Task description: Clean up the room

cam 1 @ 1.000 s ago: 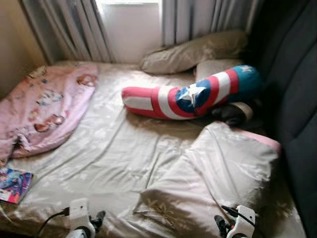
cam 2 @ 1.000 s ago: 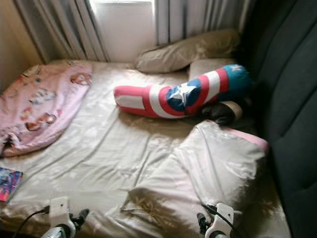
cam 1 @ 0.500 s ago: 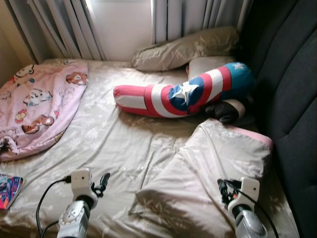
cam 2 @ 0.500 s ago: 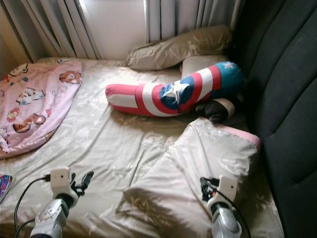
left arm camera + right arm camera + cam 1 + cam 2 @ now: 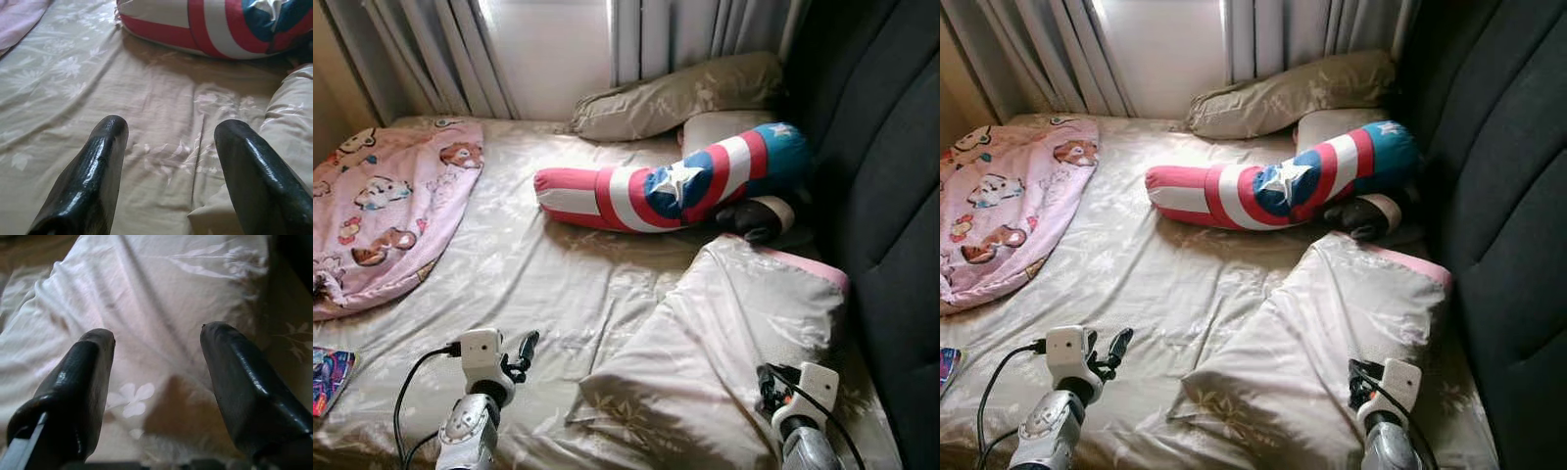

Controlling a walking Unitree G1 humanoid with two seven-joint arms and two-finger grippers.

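hidden: a dark thing (image 5: 751, 219) under the bolster (image 5: 671, 184), you can't tell what.
left gripper (image 5: 168, 147): fingers apart, empty, over your sheet (image 5: 538, 284).
right gripper (image 5: 156, 350): fingers apart, empty, over the pillow (image 5: 734, 333).
blanket (image 5: 382, 220): far left.

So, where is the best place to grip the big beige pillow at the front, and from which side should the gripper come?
Probably the near corner of the beige pillow, approached from the robot's side. The right gripper is open above it, and the left gripper is open beside its edge.
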